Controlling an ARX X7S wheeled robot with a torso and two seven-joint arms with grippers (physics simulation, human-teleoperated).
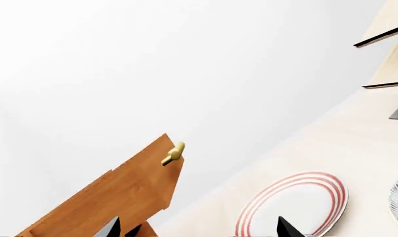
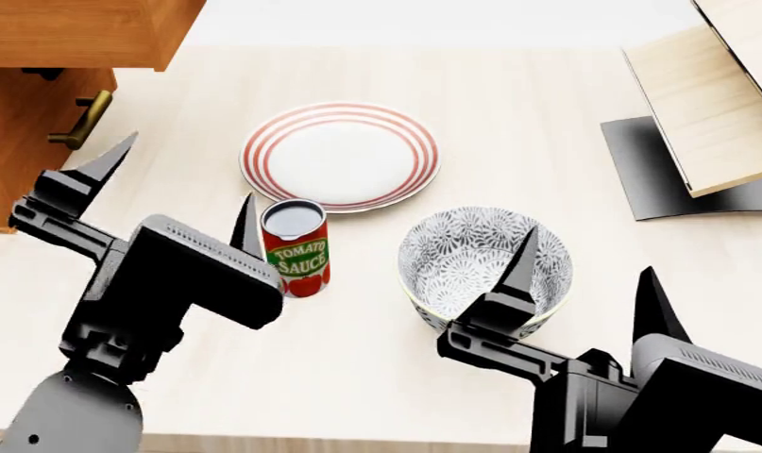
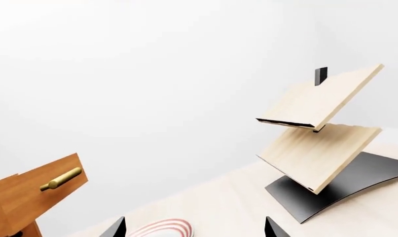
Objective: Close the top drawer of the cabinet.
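I count one plate (image 2: 339, 156), one bowl (image 2: 484, 264), one can (image 2: 296, 247); the top drawer (image 2: 85, 33) juts rightward from the cabinet (image 2: 28, 142), far left; both jaws spread, empty

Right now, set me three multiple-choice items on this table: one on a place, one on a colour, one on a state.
1. Where does the can stand?
A. just in front of the plate, left of the bowl
B. inside the bowl
C. on the slanted panels

2. What colour are the plate's rim rings?
A. blue
B. red
C. green

3. How is the top drawer?
A. pushed flush with the cabinet
B. taken out, lying on the table
C. pulled out, overhanging the front below

Key: 1 A, the head view shows it upright on the table between plate and left gripper. 2 B, red rings on white. 3 C, it juts past the lower handle; both the left and the right gripper are open, away from it.
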